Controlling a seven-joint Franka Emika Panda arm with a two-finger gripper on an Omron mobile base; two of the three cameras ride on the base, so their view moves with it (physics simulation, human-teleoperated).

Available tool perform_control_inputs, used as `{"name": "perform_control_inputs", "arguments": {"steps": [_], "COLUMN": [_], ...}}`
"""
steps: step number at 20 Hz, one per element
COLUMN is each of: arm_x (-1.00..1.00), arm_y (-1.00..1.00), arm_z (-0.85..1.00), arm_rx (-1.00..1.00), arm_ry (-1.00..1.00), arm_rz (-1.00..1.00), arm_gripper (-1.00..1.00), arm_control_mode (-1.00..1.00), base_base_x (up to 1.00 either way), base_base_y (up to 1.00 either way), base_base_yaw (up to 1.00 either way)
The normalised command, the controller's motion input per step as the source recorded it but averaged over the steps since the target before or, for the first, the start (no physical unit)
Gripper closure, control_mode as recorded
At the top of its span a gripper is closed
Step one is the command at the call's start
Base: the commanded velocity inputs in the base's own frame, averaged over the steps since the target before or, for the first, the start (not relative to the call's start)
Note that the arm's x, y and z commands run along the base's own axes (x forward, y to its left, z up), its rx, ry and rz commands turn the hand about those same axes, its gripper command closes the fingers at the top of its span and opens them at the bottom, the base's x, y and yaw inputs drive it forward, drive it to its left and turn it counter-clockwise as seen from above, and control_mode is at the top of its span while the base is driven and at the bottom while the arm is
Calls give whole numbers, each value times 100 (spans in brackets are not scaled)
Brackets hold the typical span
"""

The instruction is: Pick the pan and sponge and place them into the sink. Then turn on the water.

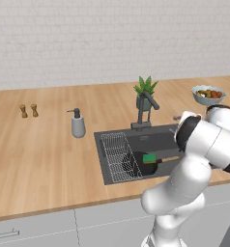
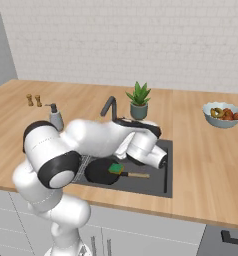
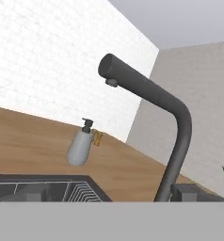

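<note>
Inside the sink (image 1: 155, 141), beside the wire rack (image 1: 114, 157), the pan (image 1: 138, 164) carries the sponge (image 1: 149, 157); fingers spread wide, empty, near the faucet (image 3: 151, 94).

Matt dark faucet (image 3: 151, 94) and sink (image 1: 150, 140), smooth light wooden counter (image 1: 44, 144), black pan (image 2: 98, 171) with wooden handle.

1. We see even, bright, diffuse light across the wooden surface (image 1: 44, 144), with no glare.
2. Shadows are faint; the sink (image 1: 155, 137) basin reads darkest.
3. We find all three pictures soft and low in detail, rendered flat.
4. The hand view sits tilted, its faucet (image 3: 156, 103) edges slightly blurred.
</note>
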Motion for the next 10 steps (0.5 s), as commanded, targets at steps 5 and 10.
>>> {"name": "perform_control_inputs", "arguments": {"steps": [5,10], "arm_x": [23,18], "arm_y": [0,0], "arm_z": [0,-5], "arm_rx": [5,8], "arm_ry": [9,0], "arm_rz": [0,0], "arm_gripper": [-100,-100], "arm_control_mode": [-100,-100], "base_base_x": [0,0], "base_base_y": [0,0], "base_base_yaw": [0,0]}}
